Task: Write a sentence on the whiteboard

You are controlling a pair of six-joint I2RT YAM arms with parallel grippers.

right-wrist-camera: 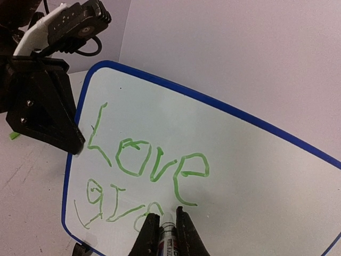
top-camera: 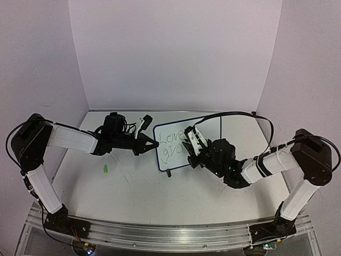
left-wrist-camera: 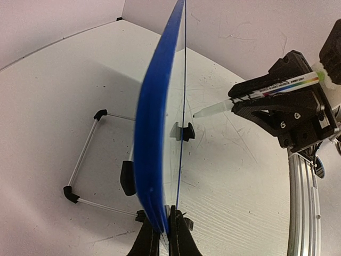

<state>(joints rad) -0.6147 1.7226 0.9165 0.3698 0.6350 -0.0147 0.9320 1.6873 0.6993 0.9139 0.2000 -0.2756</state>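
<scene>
Whiteboard [right-wrist-camera: 250,154] is stood upright on the worktop [top-camera: 133,186], its edge pinched by the left hand [left-wrist-camera: 165,217]. A marker [right-wrist-camera: 169,238] is clamped in the right hand [right-wrist-camera: 167,215], tip at the sentence [right-wrist-camera: 149,160]'s second line.

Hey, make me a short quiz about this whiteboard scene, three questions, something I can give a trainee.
1. True or false: the left end effector clamps the whiteboard by its edge.
2. What does the right end effector hold? A) marker B) eraser C) nothing
3. Fill in: the top line of the green writing reads ____.
Key: 1 true; 2 A; 3 Love.
</scene>
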